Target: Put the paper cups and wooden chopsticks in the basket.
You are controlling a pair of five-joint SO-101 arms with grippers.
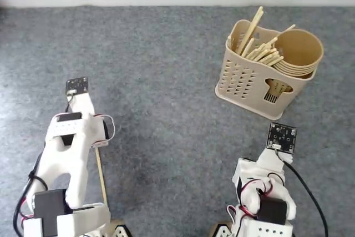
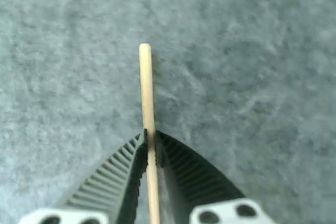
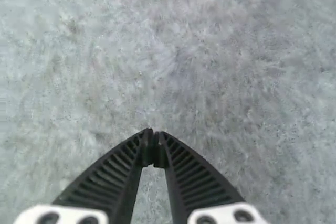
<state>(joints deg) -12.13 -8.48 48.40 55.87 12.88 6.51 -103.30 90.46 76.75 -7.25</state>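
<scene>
At the tabletop (image 2: 262, 51), the left pincer (image 2: 149, 137) grasps a wooden chopstick (image 2: 147, 93) with only its tips, so it could swivel or slip before the basket (image 1: 244, 76).

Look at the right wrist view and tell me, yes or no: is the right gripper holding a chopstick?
No, the right gripper is shut, its jaws pressed together with nothing between them.

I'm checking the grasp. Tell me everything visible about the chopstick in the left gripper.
The chopstick is a thin, straight, pale wooden stick with a rounded end. The left gripper is shut on it, ribbed black fingers pinching both sides, and its free end juts out ahead of them along the grey table.
</scene>
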